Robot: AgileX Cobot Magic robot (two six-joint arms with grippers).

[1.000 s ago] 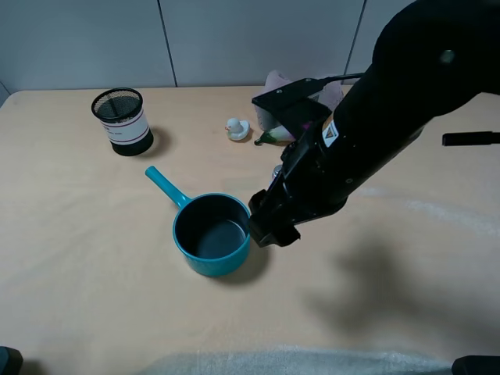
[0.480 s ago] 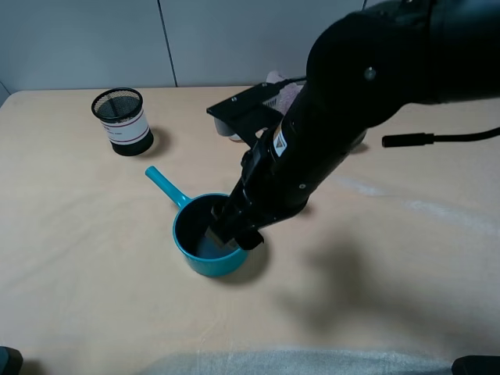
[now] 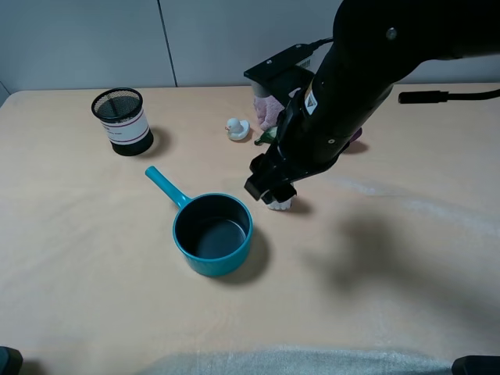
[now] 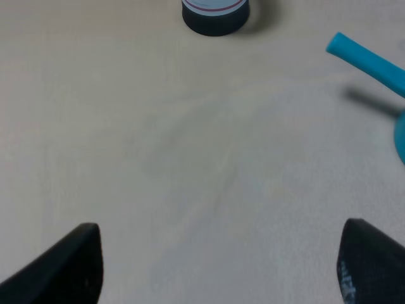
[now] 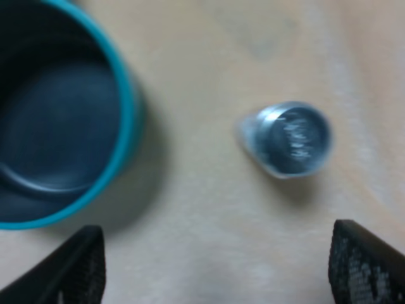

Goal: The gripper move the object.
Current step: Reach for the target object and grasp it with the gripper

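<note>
a black mesh cup (image 3: pixel 119 121) is standing far out past the handle side of the teal pot (image 3: pixel 212 233), well apart from it and seemingly playing no part in the job. the left gripper (image 4: pixel 221 272) is hanging over the tan table (image 3: pixel 78 273) off that same handle side, its jaws spread wide and holding nothing. its wrist view is showing only the cup's base and the pot's handle (image 4: pixel 367 57), so it is probably being kept out of the working arm's way.

the pot is sitting upright and empty, with its handle pointing toward the cup. a small white duck (image 3: pixel 237 128) is resting beyond the pot toward the back wall, well apart from it.

the glass shaker (image 5: pixel 291 139) is standing upright on the table just beside the pot, on the side away from the handle. it is near the pot's wall but not touching it, and its silver cap is facing up at the right wrist camera. the right gripper (image 3: pixel 269 187) is hovering above it with its jaws wide apart, gripping nothing. from the high camera the gripper is hiding all but the shaker's whitish base.

in the wrist view the shaker is lying closer to one fingertip than the other, so the grasp is not yet centred. the open stance looks like readiness for a top-down pinch. judging by the layout, one finger will have to come down into the gap between shaker and pot, where it could clip the teal rim or tip the shaker.
</note>
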